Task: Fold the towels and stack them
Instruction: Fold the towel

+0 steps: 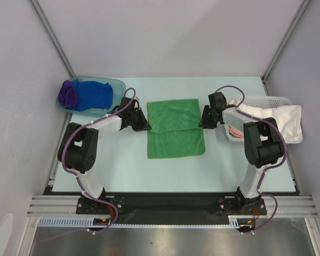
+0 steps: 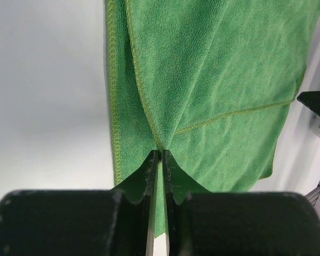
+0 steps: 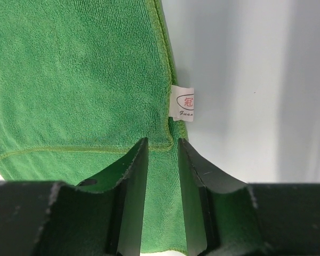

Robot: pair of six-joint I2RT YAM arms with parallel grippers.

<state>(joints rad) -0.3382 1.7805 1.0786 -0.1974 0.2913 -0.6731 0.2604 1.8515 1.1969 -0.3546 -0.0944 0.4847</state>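
**Both grippers at the corners of a half-folded green towel**

I am looking down at a green towel (image 1: 175, 130) lying flat on the pale table (image 1: 122, 165). Its far half is already doubled over toward me, so a hemmed edge is crossing it from side to side.

I am holding the left gripper (image 2: 159, 153) at the towel's left edge. Its fingers are clenched to a thin slit on the corner of the folded layer, and creases are fanning out from the tips, so I judge it is pinching the cloth.

I am keeping the right gripper (image 3: 163, 143) at the towel's right edge, just below a small white label (image 3: 182, 103). Its jaws are standing apart, and the cloth is showing flat through the gap, so I judge that side released.

I am working the two matching corners while the folded edge is lying still. The fold looks roughly halfway done, and another fold seems needed before stacking.

Left of the green towel and a little beyond it, a blue tub (image 1: 114, 81) is holding a blue towel (image 1: 93, 95) and a bunched purple towel (image 1: 69, 95).

Right of the green towel, a white basket (image 1: 266, 99) is holding a white towel (image 1: 280, 120) that is spilling over its right side. Something pinkish (image 1: 234, 130) is showing at the basket's near end, too small for me to name.
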